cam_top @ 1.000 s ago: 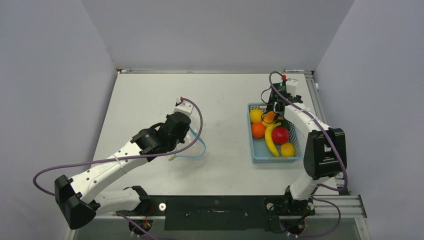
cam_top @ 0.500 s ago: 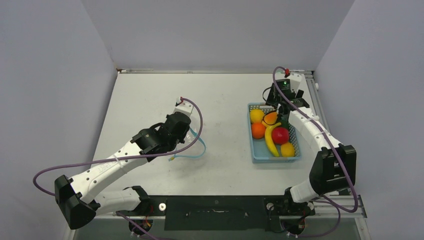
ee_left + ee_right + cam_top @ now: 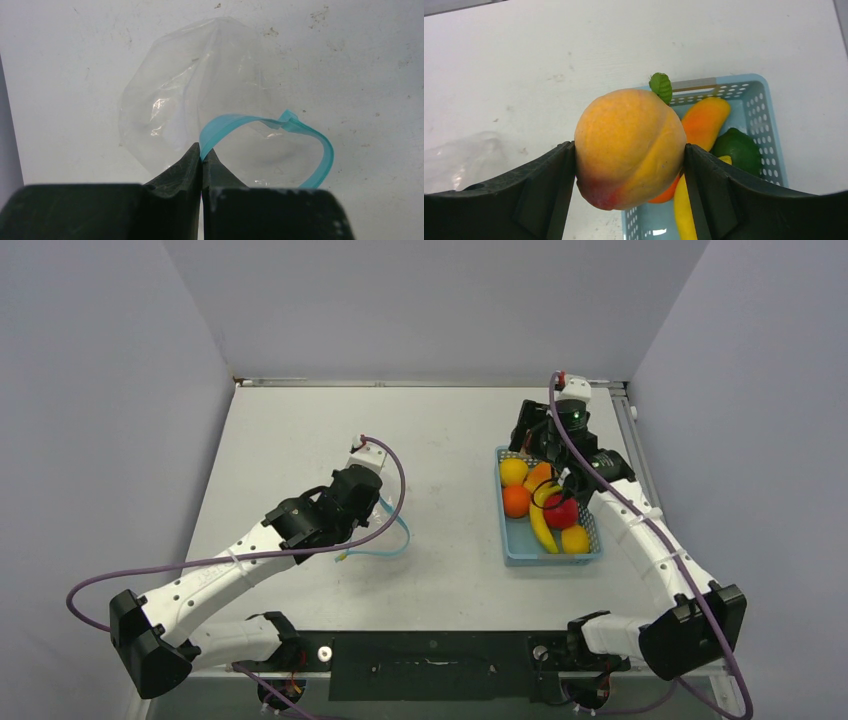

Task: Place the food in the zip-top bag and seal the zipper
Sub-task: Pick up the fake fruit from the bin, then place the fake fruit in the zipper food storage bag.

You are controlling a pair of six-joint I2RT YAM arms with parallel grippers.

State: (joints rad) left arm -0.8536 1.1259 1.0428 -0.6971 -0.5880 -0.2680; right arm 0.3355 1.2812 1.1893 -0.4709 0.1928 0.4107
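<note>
My left gripper (image 3: 201, 152) is shut on the light blue zipper (image 3: 280, 122) of the clear zip-top bag (image 3: 200, 85). The bag hangs from this gripper with its mouth held open in a loop (image 3: 395, 530). My right gripper (image 3: 629, 195) is shut on a yellow-orange peach (image 3: 630, 147) with a green leaf. It holds the peach above the far left corner of the light blue basket (image 3: 764, 105). In the top view this gripper (image 3: 522, 455) is over that corner. More food lies in the basket: an orange (image 3: 517, 500), a red fruit (image 3: 561, 512), a banana (image 3: 540, 525), a mango (image 3: 706, 117) and a green one (image 3: 739, 147).
The basket (image 3: 550, 558) stands on the right side of the table, and the bag hangs left of centre with bare table between them. Grey walls enclose the table on three sides. The bag shows faintly at the lower left of the right wrist view (image 3: 459, 160).
My right arm has swung outward and its gripper has shifted toward the basket's far left corner. The left arm and the bag have not moved.
</note>
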